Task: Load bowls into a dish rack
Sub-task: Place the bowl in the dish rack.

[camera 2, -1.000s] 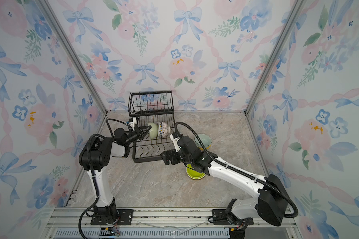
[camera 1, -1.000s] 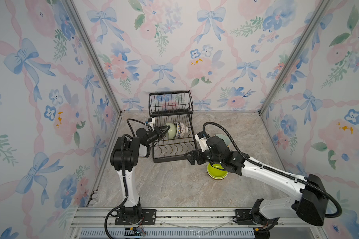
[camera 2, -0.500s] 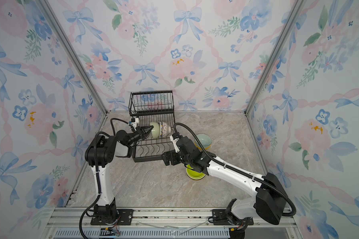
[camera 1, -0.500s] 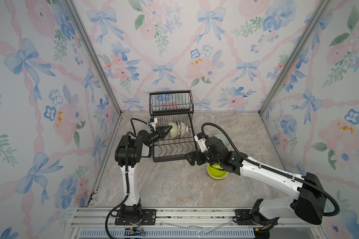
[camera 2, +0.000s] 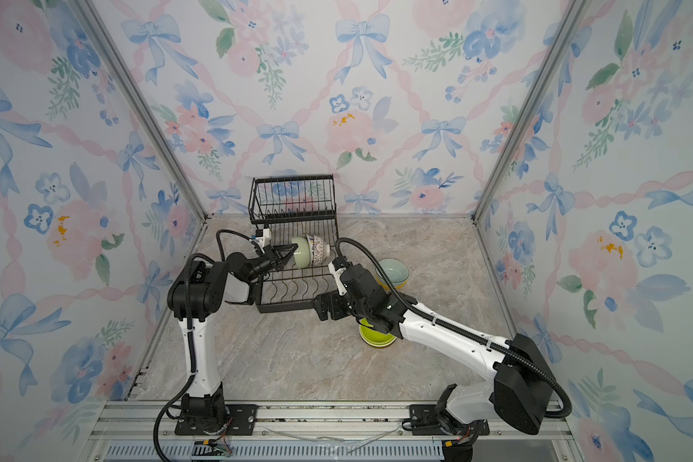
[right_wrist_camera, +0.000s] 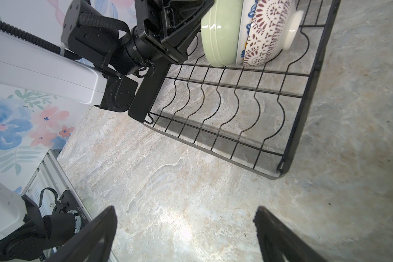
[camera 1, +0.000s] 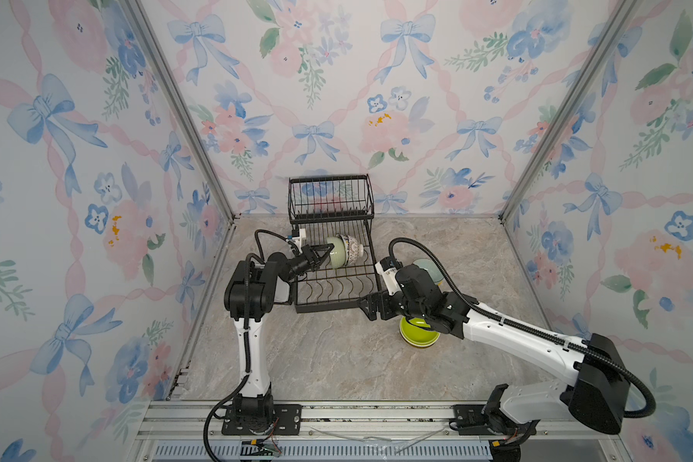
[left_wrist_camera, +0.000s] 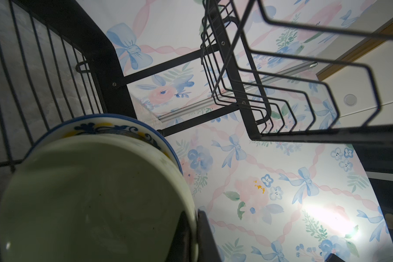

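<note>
Beneath the right arm (camera 1: 517,334) sits a lime bowl (camera 1: 415,330).

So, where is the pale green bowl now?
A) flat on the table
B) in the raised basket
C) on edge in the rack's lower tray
C: the pale green bowl stands on edge in the lower tray of the dish rack, beside the patterned bowl.

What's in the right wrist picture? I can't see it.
The left gripper pinches a pale green bowl standing on edge in the black dish rack, against a patterned white bowl. The right gripper, open, hangs over marble tabletop.
</note>
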{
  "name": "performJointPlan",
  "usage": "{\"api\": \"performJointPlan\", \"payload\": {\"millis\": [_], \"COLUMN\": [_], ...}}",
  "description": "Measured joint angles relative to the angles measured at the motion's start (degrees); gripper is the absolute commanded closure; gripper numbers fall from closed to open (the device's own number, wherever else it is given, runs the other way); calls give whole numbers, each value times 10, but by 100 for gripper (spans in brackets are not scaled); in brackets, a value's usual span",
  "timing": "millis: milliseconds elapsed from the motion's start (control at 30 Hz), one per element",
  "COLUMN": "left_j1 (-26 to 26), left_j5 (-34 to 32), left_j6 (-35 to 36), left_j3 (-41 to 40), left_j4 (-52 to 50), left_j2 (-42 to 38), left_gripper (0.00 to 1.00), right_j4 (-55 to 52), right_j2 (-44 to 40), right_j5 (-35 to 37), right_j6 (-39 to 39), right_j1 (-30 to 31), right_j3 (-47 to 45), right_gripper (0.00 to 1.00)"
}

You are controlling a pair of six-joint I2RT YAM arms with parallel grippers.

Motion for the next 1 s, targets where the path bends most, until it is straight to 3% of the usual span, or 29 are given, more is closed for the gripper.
{"api": "performJointPlan", "payload": {"millis": [267, 767, 1000], "left_j1": [4, 6, 10], "left_j5": [3, -2, -22], "left_j6": [-5, -16, -25], "left_j3": [2, 1, -10], "left_j4": [0, -1, -12], "left_j2": [1, 1, 1], "left_gripper": [100, 85, 83], "right_j4": [0, 0, 0], "right_j2": [4, 4, 4], "right_j5": [0, 0, 0], "right_j6": [0, 0, 0], "right_j1": [3, 3, 3], "right_j3": [0, 0, 0], "right_gripper": [4, 4, 4]}}
